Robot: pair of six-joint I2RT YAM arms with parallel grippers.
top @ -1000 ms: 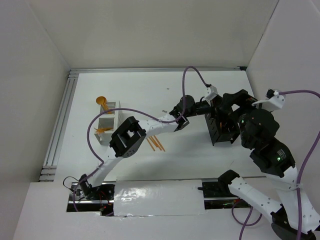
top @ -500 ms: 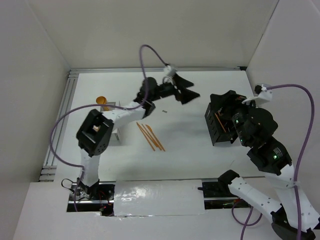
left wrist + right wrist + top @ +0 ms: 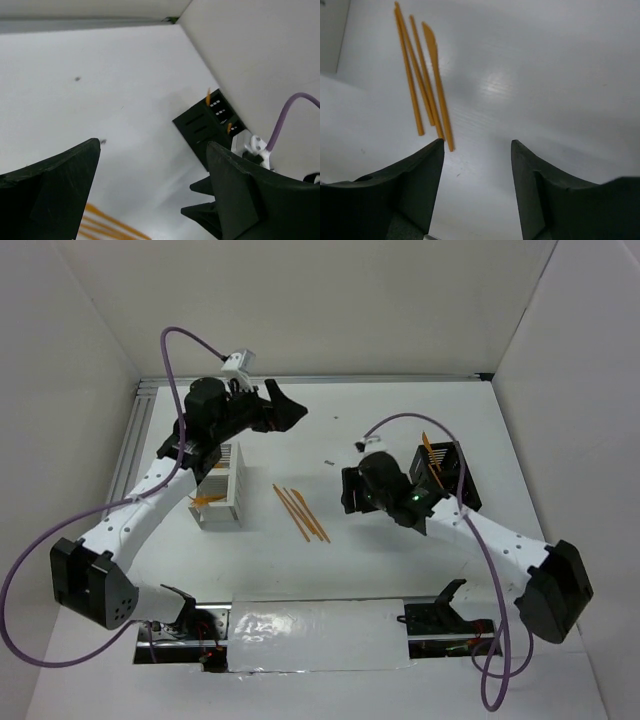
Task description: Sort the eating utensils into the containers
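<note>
Right arm is the nearer one to the loose utensils

On the bench (image 3: 400, 410) we count four loose utensils (image 3: 300, 512). In the top view their long axes run about 11 to 5 o'clock, and they lie at 8 o'clock from the right fingers (image 3: 347, 492), which stand apart and empty. The left fingers (image 3: 287, 408), also apart and empty, are farther off at 12. There are two containers, a white caddy (image 3: 238, 490) and a black caddy (image 3: 455, 470); each holds orange pieces we cannot count.

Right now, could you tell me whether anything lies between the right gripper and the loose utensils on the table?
Nothing visible does. The right gripper is open and empty, and only bare table separates it from the utensils, which lie side by side just ahead of it, a little left in the wrist view.
</note>
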